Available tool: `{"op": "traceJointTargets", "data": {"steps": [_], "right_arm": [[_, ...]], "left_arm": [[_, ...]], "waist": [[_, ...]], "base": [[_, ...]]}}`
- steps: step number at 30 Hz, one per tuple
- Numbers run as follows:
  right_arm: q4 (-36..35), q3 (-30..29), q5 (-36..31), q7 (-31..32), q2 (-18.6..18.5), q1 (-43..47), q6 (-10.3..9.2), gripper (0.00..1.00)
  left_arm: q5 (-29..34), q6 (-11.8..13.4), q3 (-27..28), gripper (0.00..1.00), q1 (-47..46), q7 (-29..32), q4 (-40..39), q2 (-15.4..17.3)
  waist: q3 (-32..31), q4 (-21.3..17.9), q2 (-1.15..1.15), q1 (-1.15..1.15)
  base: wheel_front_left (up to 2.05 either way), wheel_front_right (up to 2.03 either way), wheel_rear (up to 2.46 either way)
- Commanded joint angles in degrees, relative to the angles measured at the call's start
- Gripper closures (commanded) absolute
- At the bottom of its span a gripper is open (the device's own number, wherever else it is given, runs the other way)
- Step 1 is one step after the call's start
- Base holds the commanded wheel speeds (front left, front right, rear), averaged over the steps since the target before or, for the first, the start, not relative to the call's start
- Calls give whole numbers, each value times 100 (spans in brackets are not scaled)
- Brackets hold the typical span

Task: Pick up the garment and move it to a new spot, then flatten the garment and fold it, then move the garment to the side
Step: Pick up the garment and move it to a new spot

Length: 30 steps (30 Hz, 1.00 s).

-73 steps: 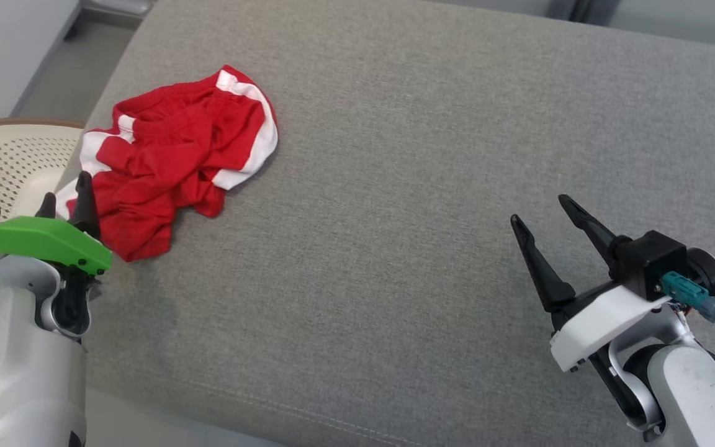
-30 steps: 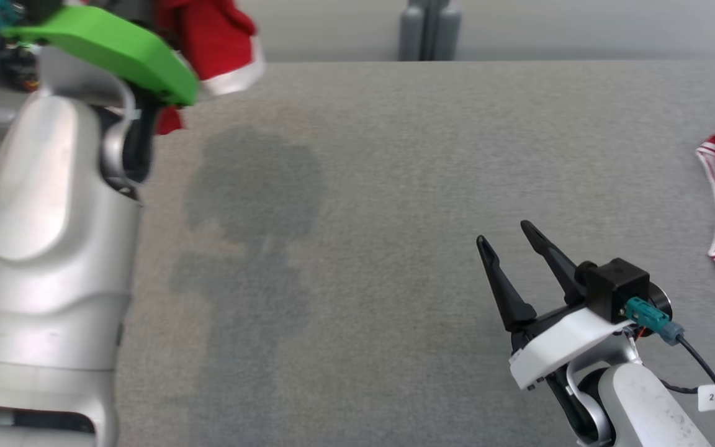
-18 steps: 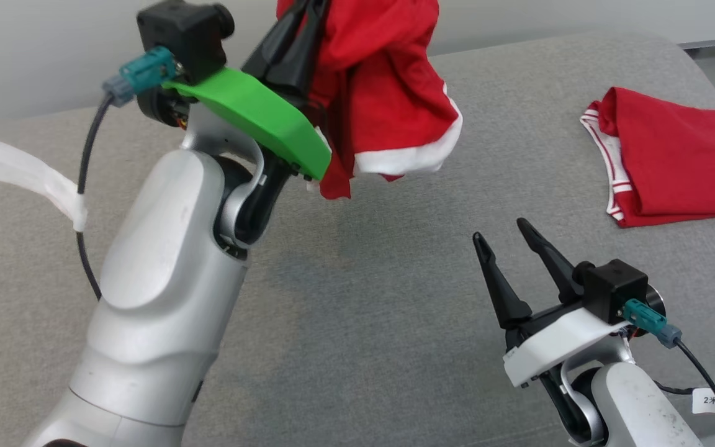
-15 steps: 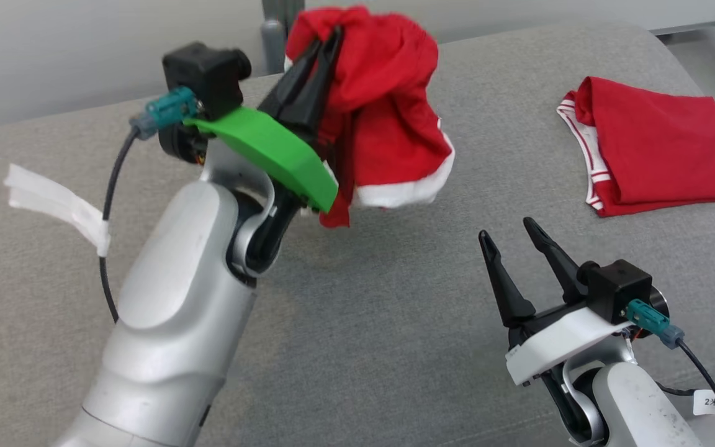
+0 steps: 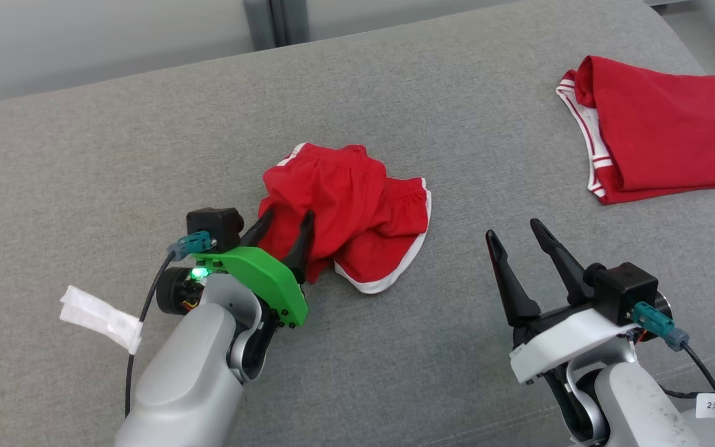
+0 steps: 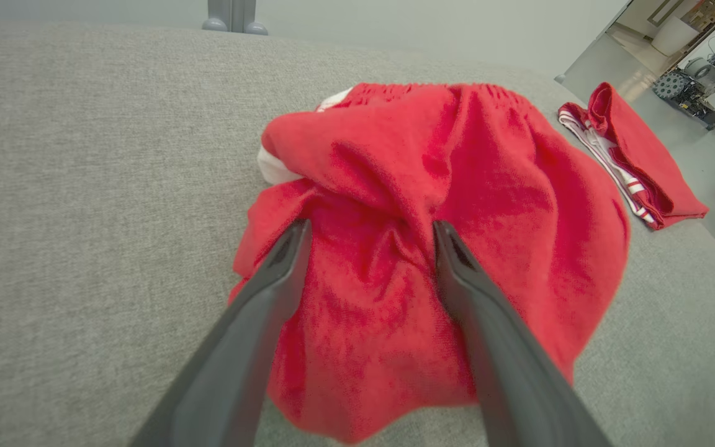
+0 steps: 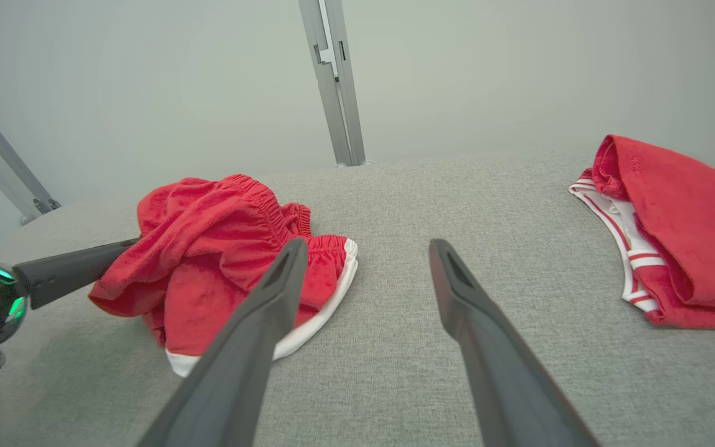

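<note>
Two steps at least remained, by my reading: the red shorts (image 5: pixel 357 205) lay in a crumpled heap near the middle of the grey couch (image 5: pixel 146 155). The move to a new spot therefore looked done, and flattening was the step in hand.

The left tool (image 5: pixel 288 217) sat low at the near-left edge of the heap, its fingers spread wide with loose cloth lying between them, not pinched. The right tool (image 5: pixel 514 228) hovered open and empty, near the shorts on their right and apart from them. A second red garment (image 5: pixel 661 124) lay folded well off to the right.

Next, each tool would likely need to take one end of the gathered waistband, bunched on the far side of the heap. They would then draw it outward until the cloth lay flat.
</note>
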Motion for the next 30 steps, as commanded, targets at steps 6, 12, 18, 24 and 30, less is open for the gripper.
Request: {"op": "traceJointTargets", "data": {"steps": [6, 12, 18, 24, 30], "right_arm": [[-8, -176, -34, 11, -25, 188, -9, 0], [-23, -264, -55, 74, 26, 365, -9, 0], [37, -489, -9, 35, 25, 548, -9, 0], [114, -774, -8, 37, -20, 706, -9, 0], [130, -936, -61, 99, 11, 782, -9, 0]], "left_arm": [[-180, -212, 232, 0, 523, -872, -481, 218], [-22, -199, 692, 0, 1282, -1260, -1280, 561], [555, -268, 1550, 0, 2220, -1271, -2360, 631], [1227, -308, 2354, 0, 3060, -1270, -2992, 432], [1514, -344, 2652, 0, 3457, -1270, -2940, 341]], "waist": [[-473, 687, 0, 0], [-745, 958, 0, 0], [-1005, 1100, 0, 0], [-1197, 1195, 0, 0], [-1260, 1243, 0, 0]], "base": [[0, 0, 0], [0, 0, 0], [0, 0, 0], [0, 0, 0], [0, 0, 0]]}}
